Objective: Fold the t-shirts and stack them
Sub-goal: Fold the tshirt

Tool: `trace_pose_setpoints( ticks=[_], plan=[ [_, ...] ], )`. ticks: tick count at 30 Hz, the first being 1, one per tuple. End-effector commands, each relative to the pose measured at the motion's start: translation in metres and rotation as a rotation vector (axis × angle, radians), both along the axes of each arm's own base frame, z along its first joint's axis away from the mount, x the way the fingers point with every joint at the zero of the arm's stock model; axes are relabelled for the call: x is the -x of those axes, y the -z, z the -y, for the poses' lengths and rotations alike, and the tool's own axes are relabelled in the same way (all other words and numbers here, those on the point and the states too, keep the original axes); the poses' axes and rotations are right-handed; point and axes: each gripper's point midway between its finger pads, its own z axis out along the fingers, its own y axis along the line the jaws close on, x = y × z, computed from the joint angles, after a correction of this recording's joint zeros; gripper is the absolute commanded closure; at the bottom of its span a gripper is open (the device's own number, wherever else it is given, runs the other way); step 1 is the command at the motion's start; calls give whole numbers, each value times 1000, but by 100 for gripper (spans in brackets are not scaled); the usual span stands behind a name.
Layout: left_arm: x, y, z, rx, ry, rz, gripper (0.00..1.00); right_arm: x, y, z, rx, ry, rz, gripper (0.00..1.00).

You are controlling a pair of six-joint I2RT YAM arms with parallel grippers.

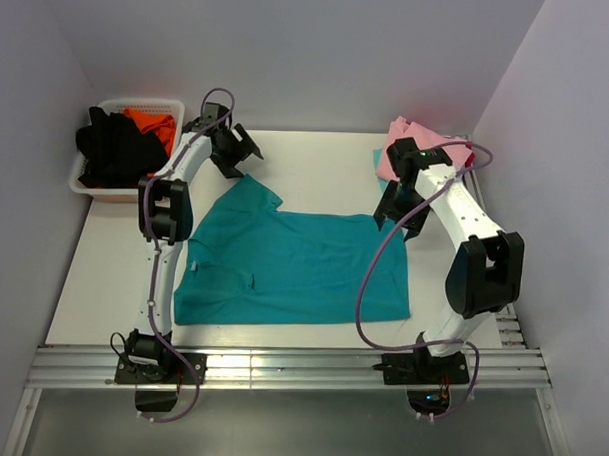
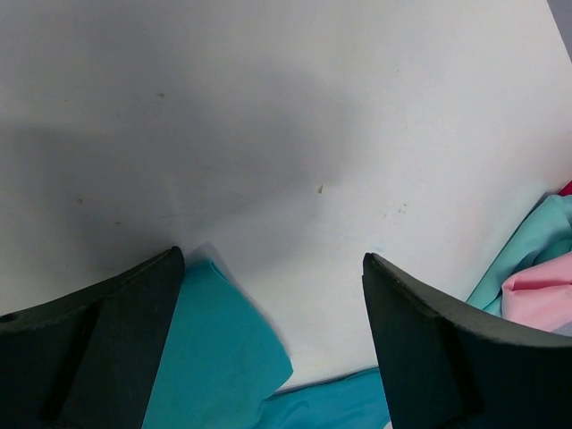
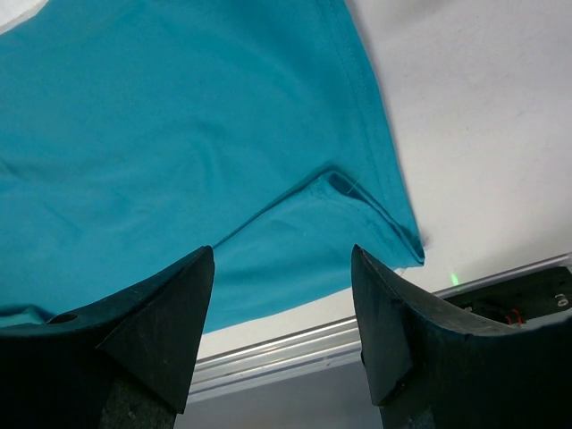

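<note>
Teal t-shirt point(image 1: 293, 268) flat w/ slight creases

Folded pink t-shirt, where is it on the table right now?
Top view: the folded pink cloth t-shirt sits at the white table's far right corner, behind the right gripper and the spread teal t-shirt.

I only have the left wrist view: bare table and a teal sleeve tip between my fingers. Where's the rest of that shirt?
Observer: The teal t-shirt lies spread flat mid-table, neck at the left, hem at the right.
Operator: Where is the other arm working?
Observer: The right gripper hovers open over the shirt's hem end, holding nothing.
Operator: Anything off to my left that I can't see?
Observer: A white basket sits at the far left corner, filled with black and orange clothes.
</note>
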Motion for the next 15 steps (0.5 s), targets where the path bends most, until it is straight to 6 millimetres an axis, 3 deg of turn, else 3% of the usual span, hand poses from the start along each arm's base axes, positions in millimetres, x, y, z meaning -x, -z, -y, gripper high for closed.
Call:
trace_pose_setpoints(
  ticks=[1, 10, 15],
  plan=[
    [8, 27, -2, -24, 17, -43, 13, -11, -9, 5, 42, 1, 15, 30],
    [26, 26, -27, -122, 27, -71, 28, -28, -9, 2, 43, -22, 14, 30],
    [38, 11, -45, -215, 52, -51, 26, -24, -7, 6, 54, -28, 13, 30]
  ],
)
